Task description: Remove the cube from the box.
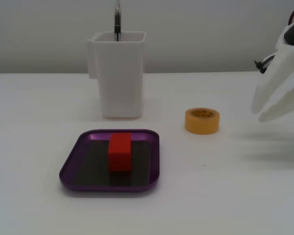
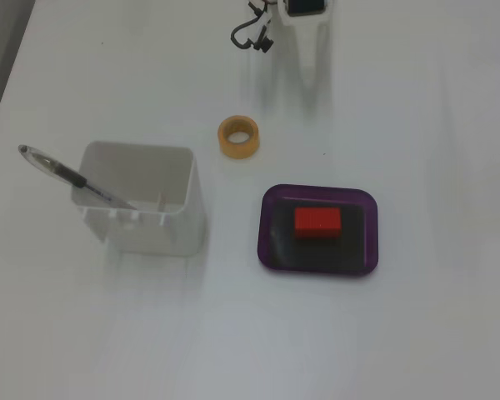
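Observation:
The red cube (image 1: 120, 152) lies in the middle of the purple box (image 1: 68, 169), on its dark bottom. In the top-down fixed view the cube (image 2: 317, 222) lies lengthwise inside the box (image 2: 268, 250). My white gripper (image 1: 258, 113) hangs above the table at the far right, well apart from the box, with its two fingers a little spread and nothing between them. From above, the gripper (image 2: 311, 73) points down from the top edge; white on white, its tips are hard to make out there.
A yellow tape roll (image 1: 202, 120) (image 2: 238, 137) lies between the gripper and the box. A tall white container (image 1: 119, 73) (image 2: 142, 200) holding a pen (image 2: 67, 177) stands behind the box. A black cable (image 2: 252, 33) loops near the gripper's wrist.

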Tool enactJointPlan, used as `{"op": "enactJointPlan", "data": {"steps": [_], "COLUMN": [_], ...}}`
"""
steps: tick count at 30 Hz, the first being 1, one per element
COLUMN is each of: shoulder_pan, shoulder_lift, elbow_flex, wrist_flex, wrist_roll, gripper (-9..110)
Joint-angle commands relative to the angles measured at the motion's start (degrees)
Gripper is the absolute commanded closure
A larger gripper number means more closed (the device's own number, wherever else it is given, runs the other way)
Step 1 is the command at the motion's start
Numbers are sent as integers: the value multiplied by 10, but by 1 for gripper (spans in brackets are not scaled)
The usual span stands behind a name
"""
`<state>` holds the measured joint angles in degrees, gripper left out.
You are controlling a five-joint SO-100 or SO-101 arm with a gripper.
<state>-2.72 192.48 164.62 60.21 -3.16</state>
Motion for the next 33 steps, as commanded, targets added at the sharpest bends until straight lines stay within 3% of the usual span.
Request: {"op": "enactJointPlan", "data": {"steps": [1, 7, 13, 22, 33], "shoulder_pan": [6, 7, -2, -4, -2], "shoulder_lift": [46, -27, -282, -627, -925], "elbow_flex": [-56, -130, -267, -480, -681], "wrist_flex": [-12, -17, -11, -11, -18], "wrist_roll": [-39, -56, -51, -20, 22], "gripper": [99, 97, 88, 87, 82]}}
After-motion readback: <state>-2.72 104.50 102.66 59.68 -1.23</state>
